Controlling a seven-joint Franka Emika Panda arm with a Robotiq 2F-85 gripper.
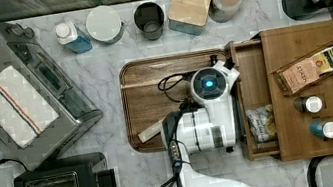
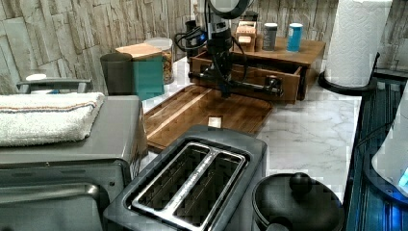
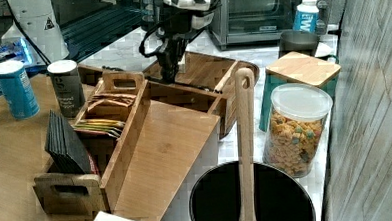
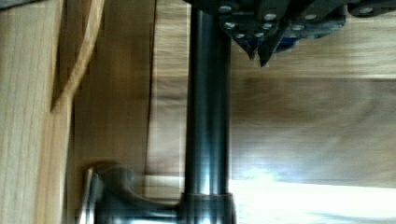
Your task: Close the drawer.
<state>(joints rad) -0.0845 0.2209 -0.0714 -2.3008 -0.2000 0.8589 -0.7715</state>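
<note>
Wooden drawer (image 1: 254, 94) stands partly open; our tool (image 4: 259, 55), its tips together and holding nothing, sits beside the black handle (image 4: 207, 107). Pushing it shut remains.

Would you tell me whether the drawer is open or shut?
Open: the drawer sticks out from the cabinet, its inside visible with a snack bag.
</note>
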